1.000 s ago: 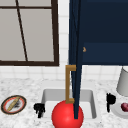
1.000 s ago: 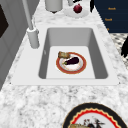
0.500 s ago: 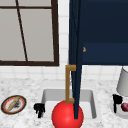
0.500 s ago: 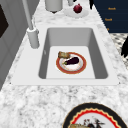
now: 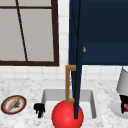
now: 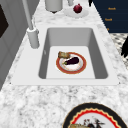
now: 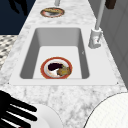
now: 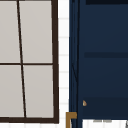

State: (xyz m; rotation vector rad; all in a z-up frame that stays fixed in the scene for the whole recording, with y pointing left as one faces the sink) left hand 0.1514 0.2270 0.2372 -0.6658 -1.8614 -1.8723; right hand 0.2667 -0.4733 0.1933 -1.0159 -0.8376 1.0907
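My left hand hangs with relaxed fingers by the front left corner of the sink; it also shows as a dark shape at the edge of the left side view and far off in the right side view. My right hand is open over a white plate on the right counter, its straight fingers spread above that plate in the right side view. A dark red fruit lies on this plate. In the sink a red-rimmed plate carries an eggplant and a piece of bread.
An open navy cabinet door with a brass handle stands edge-on over the sink. A red ball sits at the sink's front. A decorated plate lies on the left counter, a grey canister at the right, the faucet behind.
My right hand has moved to the right, over the white plate with the fruit. The left hand has stayed where it was.
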